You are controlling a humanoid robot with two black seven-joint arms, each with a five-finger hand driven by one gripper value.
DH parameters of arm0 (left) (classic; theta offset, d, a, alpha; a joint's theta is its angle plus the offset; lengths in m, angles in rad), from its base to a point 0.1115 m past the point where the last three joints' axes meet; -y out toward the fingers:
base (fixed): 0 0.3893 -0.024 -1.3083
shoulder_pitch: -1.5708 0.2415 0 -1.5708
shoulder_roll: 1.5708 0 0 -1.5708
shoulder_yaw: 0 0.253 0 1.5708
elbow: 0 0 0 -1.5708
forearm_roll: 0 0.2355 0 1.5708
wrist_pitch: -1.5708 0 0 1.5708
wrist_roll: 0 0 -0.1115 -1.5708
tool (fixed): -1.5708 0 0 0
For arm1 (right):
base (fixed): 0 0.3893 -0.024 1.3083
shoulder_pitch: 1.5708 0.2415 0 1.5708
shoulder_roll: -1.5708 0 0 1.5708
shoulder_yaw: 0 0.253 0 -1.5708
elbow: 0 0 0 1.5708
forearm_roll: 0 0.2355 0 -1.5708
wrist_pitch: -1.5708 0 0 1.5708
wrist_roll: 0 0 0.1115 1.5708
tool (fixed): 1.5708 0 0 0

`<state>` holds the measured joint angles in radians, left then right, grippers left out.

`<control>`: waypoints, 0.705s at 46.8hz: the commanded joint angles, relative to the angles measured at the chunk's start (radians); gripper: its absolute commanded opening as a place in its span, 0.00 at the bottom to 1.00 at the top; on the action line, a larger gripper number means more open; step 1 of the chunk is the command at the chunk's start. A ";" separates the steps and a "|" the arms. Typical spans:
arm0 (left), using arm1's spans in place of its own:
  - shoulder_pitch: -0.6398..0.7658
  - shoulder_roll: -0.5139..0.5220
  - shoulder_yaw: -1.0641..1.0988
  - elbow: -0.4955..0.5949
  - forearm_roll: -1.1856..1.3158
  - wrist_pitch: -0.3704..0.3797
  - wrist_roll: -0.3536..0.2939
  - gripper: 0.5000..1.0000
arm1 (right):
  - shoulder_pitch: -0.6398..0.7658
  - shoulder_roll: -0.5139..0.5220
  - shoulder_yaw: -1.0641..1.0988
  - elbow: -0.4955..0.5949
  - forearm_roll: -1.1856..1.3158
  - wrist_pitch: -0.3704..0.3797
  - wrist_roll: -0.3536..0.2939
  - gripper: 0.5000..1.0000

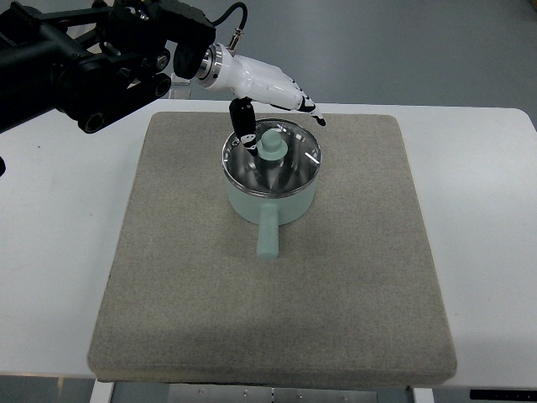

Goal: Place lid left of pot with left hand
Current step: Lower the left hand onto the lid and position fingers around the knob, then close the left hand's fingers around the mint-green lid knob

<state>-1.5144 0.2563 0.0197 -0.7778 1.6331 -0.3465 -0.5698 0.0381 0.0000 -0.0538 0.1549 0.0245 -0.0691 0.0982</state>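
Pot (273,201) in pale green sits on the gray mat (277,319) a little above the middle of the frame, its straight handle (268,235) pointing toward the bottom edge. I see the glass lid (294,164) on top of it, with a metal rim and a pale green knob (272,145) at its center. My left hand (268,92) reaches in from the upper left of the frame, a white shell on a black arm, and hangs over the upper edge of the pot. One dark finger (244,122) comes down just beside the knob on its left, and the white fingers (304,101) stretch toward the right above the lid's far rim. From this view I cannot tell whether the fingers touch the knob or the lid, and they look loosely spread. The mat covers most of the white counter (59,252), which shows bare on the left and right sides of the frame.
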 commanded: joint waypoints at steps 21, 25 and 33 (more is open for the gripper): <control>0.003 0.003 0.005 0.008 0.004 0.006 0.002 0.28 | 0.000 0.000 0.000 0.000 0.000 0.000 0.000 0.84; 0.003 0.001 0.002 0.008 0.001 0.006 0.001 0.32 | 0.000 0.000 0.000 0.000 0.000 0.000 0.000 0.84; -0.004 0.003 0.002 0.005 -0.002 0.000 -0.001 0.32 | 0.000 0.000 0.000 0.000 0.000 0.000 0.000 0.84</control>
<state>-1.5156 0.2580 0.0216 -0.7705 1.6306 -0.3449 -0.5704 0.0384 0.0000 -0.0543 0.1549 0.0245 -0.0690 0.0982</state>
